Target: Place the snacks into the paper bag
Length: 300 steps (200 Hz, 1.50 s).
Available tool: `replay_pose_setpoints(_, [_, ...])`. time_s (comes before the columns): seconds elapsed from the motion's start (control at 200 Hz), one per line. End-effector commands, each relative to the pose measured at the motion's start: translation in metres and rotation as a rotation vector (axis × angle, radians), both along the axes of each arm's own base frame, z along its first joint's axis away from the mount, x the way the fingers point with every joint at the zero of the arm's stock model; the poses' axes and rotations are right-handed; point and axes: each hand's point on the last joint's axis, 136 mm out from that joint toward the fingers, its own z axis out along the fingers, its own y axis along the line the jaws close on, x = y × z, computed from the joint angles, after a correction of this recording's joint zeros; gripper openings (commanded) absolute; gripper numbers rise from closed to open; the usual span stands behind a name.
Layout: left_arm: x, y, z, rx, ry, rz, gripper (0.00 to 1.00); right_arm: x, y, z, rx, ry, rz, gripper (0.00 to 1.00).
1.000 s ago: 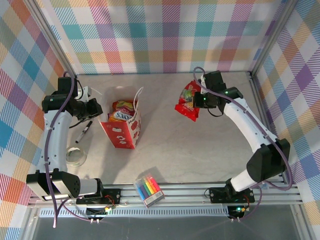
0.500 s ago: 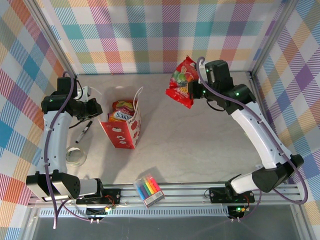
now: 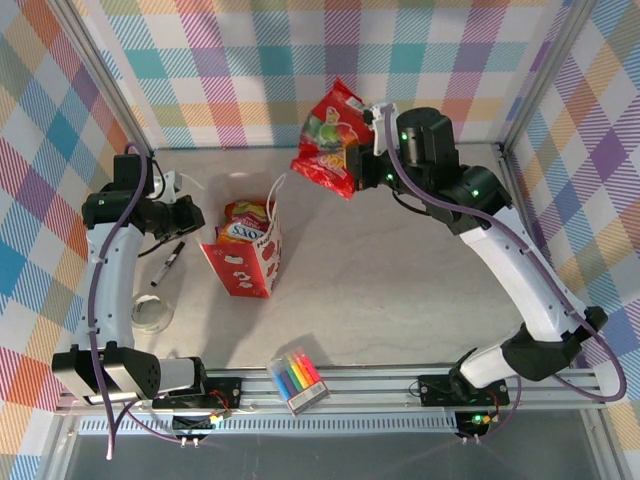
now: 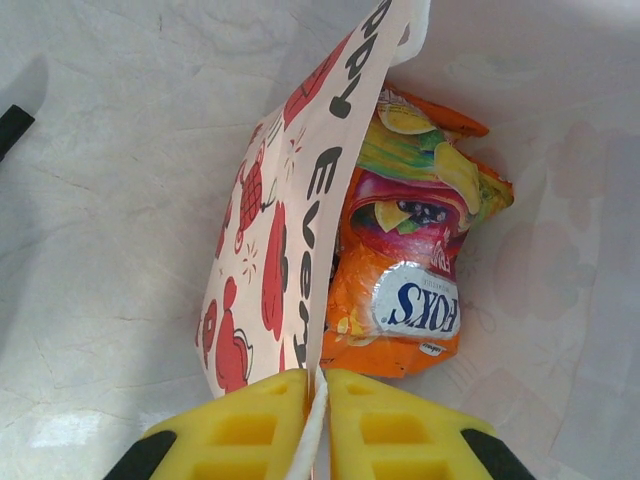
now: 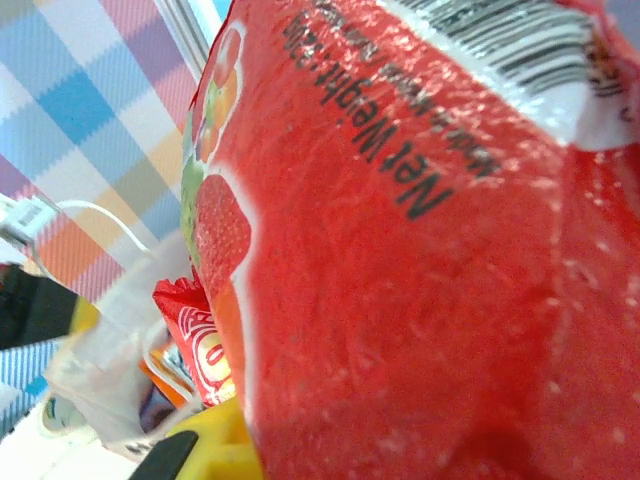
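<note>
**Q:** Firstly, what occupies the left side of the worktop (image 3: 400, 290), and how much room is there?

**A:** One clear ring (image 3: 152, 316) lies near the left arm's base, and one black pen (image 3: 168, 264) lies just behind it. The left end effector (image 3: 196, 217) is closed narrow on the string handle (image 4: 314, 415) at the left rim of the paper bag (image 3: 243, 262). The bag stands upright, left of centre, with its mouth open. It is apart from the pen and well clear of the side walls.

**Q:** What is the bag's content count?

**A:** One orange packet (image 4: 395, 300) is visible inside. Whether more lie beneath it cannot be told.

**Q:** And the near edge?

**A:** One pack of coloured markers (image 3: 298, 381) lies on the front rail, well apart from the bag.

**Q:** And the right side?

**A:** The right end effector (image 3: 358, 166) is clamped on one red packet (image 3: 325, 150). It holds the packet aloft in front of the back wall, behind and to the right of the bag mouth. The worktop to the right of the bag is open as far as the right frame post.
</note>
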Motion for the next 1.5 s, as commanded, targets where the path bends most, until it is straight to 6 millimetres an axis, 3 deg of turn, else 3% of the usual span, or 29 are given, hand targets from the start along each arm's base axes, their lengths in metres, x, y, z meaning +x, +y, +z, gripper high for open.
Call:
replay_pose_setpoints(0.0, [-0.002,-0.001,0.006,-0.022,-0.029,0.003,0.13,-0.001,0.014,0.069,0.124,-0.210,0.014,0.00])
replay_pose_setpoints(0.17, [-0.002,0.001,0.007,-0.008,-0.031,0.004,0.13,-0.006,0.038,0.090,0.181,-0.247,0.078,0.00])
replay_pose_setpoints(0.29, [-0.001,0.002,0.005,-0.002,-0.033,0.007,0.13,-0.015,0.067,0.099,0.224,-0.252,0.165,0.00])
replay_pose_setpoints(0.6, [-0.002,0.003,0.003,0.005,-0.027,0.008,0.13,-0.008,0.132,0.095,0.280,-0.243,0.274,0.00])
replay_pose_setpoints(0.975, [-0.003,0.008,0.001,0.027,-0.020,0.022,0.13,0.018,0.178,0.051,0.247,-0.180,0.278,0.00])
replay_pose_setpoints(1.27, [-0.002,0.008,-0.001,0.021,-0.018,0.035,0.13,0.024,0.186,0.022,0.143,-0.176,0.269,0.00])
replay_pose_setpoints(1.495, [0.000,0.005,0.003,-0.001,-0.031,0.035,0.13,0.023,0.191,-0.015,-0.002,-0.158,0.297,0.00])
